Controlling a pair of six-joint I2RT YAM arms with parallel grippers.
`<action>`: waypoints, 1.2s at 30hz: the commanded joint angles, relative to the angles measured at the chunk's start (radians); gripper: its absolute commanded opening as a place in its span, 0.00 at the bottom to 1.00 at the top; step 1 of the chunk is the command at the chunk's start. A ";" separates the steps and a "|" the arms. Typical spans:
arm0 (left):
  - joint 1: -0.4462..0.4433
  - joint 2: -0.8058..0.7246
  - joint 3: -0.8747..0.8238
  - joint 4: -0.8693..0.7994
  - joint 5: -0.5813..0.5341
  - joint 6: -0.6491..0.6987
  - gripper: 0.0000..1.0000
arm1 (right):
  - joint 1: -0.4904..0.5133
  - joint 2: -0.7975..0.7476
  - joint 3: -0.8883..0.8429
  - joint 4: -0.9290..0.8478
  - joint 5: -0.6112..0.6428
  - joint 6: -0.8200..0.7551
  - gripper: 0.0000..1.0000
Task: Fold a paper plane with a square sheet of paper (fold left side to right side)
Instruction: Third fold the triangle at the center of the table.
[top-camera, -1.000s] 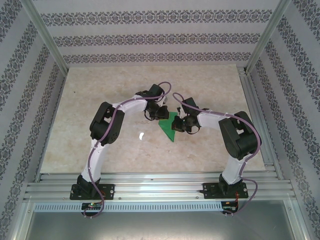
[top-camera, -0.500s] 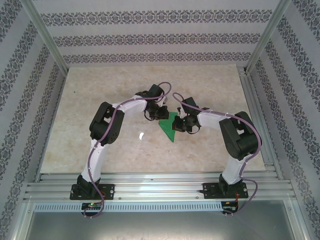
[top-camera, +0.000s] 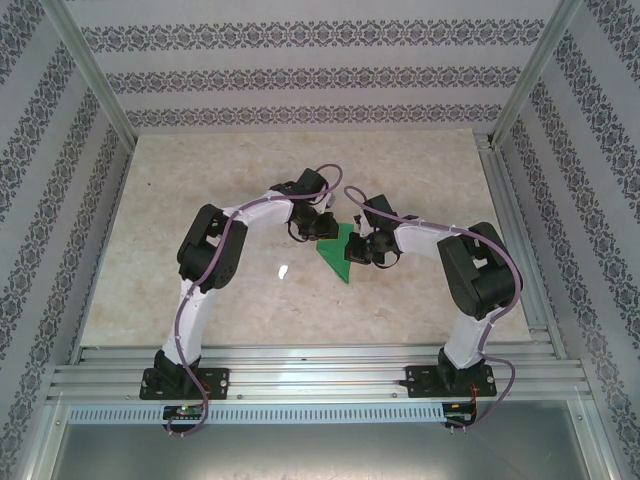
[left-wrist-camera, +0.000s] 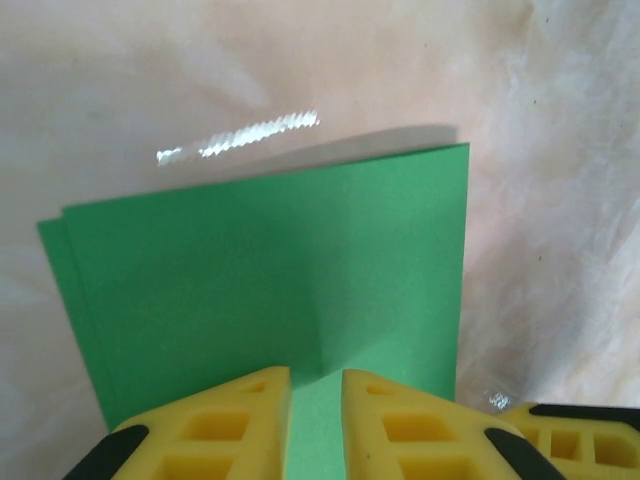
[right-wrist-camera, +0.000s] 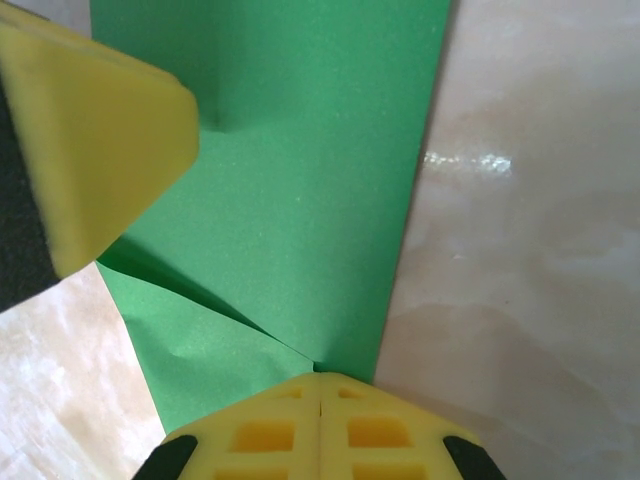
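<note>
The square sheet of paper (top-camera: 341, 256) lies bright green on the table between both grippers, partly folded, with two layers showing at its left edge (left-wrist-camera: 75, 260). My left gripper (top-camera: 318, 228) is just over the paper's far left part with a narrow gap between its yellow fingers (left-wrist-camera: 225, 425); green paper (left-wrist-camera: 260, 280) shows in that gap, dented at the tips. My right gripper (top-camera: 368, 247) is shut, its fingertips (right-wrist-camera: 318, 385) meeting at the point where a raised flap (right-wrist-camera: 320, 180) and the lower layer (right-wrist-camera: 200, 370) converge.
The left gripper's yellow finger (right-wrist-camera: 90, 150) hangs over the paper in the right wrist view. A small white shiny spot (top-camera: 283, 270) sits on the marble tabletop (top-camera: 200, 200) left of the paper. Metal rails (top-camera: 510, 230) and patterned walls bound the table.
</note>
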 joint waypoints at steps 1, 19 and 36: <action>0.015 -0.096 -0.016 -0.054 0.003 0.024 0.24 | 0.010 0.035 -0.009 -0.023 0.036 -0.022 0.00; -0.024 -0.293 -0.363 0.168 0.125 -0.051 0.16 | 0.022 0.052 0.004 -0.027 0.025 -0.029 0.00; -0.073 -0.189 -0.306 0.182 0.115 -0.064 0.15 | 0.031 0.065 0.017 -0.035 0.025 -0.034 0.00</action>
